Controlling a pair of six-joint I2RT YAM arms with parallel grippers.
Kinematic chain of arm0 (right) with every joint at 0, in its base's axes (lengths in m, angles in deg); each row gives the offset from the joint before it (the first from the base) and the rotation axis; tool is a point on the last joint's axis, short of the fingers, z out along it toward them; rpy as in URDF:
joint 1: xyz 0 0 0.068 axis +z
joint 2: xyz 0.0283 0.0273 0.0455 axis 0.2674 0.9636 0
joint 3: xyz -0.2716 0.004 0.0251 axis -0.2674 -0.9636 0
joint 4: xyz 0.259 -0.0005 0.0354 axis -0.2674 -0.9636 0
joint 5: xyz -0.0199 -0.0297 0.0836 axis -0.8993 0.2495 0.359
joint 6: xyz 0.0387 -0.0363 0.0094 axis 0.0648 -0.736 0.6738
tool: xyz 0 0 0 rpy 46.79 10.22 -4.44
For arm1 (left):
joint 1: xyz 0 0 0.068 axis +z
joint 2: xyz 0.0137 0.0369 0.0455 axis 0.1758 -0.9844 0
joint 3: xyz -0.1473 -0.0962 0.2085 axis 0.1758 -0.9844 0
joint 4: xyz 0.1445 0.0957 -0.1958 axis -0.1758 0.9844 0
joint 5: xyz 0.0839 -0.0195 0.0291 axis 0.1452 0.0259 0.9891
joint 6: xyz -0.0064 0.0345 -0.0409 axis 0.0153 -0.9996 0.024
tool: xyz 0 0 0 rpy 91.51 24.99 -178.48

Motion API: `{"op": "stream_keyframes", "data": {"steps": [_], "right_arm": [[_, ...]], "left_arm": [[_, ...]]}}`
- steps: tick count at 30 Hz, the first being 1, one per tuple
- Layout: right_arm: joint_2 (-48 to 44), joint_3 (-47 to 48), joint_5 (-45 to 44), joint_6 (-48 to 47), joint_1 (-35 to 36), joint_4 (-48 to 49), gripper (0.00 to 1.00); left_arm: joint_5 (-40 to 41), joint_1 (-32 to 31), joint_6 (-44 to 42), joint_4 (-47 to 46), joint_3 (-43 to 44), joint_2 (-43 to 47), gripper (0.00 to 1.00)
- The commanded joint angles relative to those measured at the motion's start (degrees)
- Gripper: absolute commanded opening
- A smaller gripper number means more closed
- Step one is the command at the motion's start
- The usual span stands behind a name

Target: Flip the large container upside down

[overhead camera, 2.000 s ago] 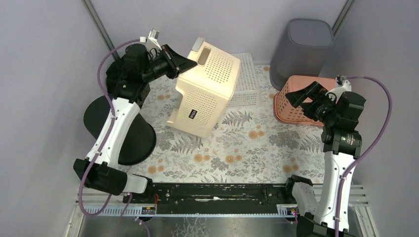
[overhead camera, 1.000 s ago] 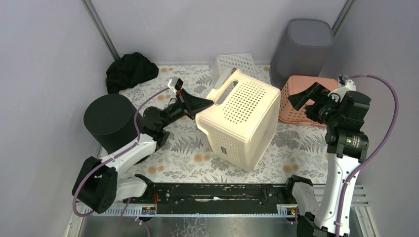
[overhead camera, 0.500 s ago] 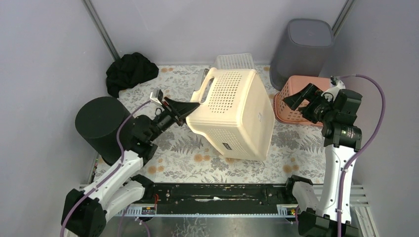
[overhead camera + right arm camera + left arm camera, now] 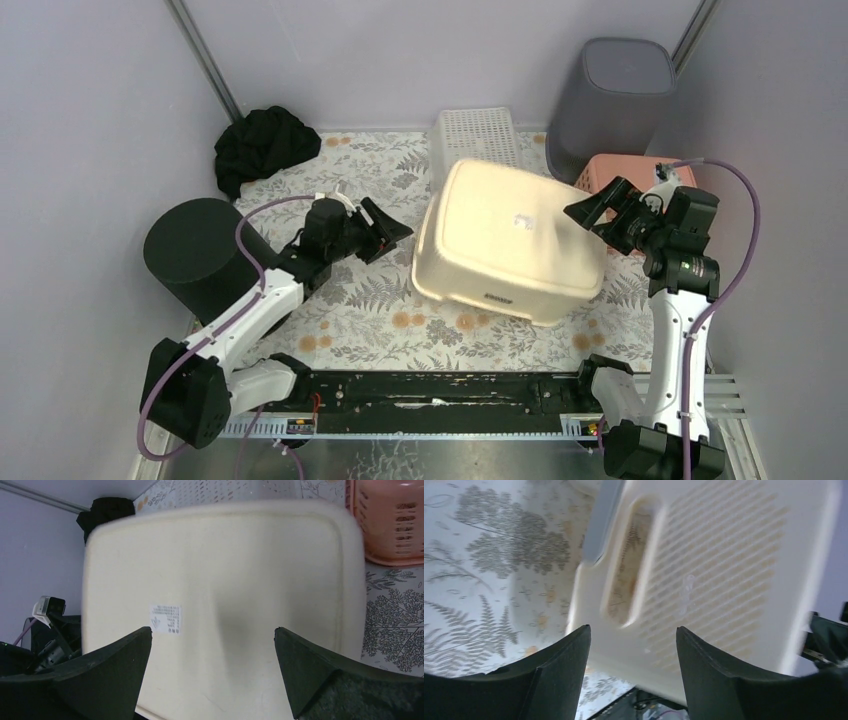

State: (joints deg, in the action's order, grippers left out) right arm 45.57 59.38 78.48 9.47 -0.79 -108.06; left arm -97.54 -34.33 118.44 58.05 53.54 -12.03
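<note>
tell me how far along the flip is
Nearly done, it seems: the container is still tipping base up onto the table, label on top. In hand: nothing; the left gripper is open beside its handle end, the right gripper open over its right edge. Left: likely only letting it settle and pulling both arms clear.

Six items stood on the bench (image 4: 370,310): one large cream container (image 4: 510,235), one white basket (image 4: 475,135), one pink basket (image 4: 615,165), one grey bin (image 4: 620,85), one black bin (image 4: 195,255), one black cloth (image 4: 265,145).

The left arm (image 4: 256,305) and right arm (image 4: 680,330) have white links, black joints, black wedge-shaped fingers (image 4: 554,680) and purple cables (image 4: 755,240) (loosely looped).
</note>
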Motion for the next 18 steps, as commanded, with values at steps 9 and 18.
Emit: {"op": "stream_keyframes", "data": {"steps": [9,18], "right_arm": [[1.2,-3.4,-4.9,-3.3,0.1,1.2,0.99],[0.7,-7.8,-10.2,-3.1,0.1,-0.5,0.98]], "left_arm": [[7.7,0.8,-14.7,13.1,10.5,-1.9,0.7],[10.2,-1.5,-24.0,23.9,26.2,-8.2,0.94]]}}
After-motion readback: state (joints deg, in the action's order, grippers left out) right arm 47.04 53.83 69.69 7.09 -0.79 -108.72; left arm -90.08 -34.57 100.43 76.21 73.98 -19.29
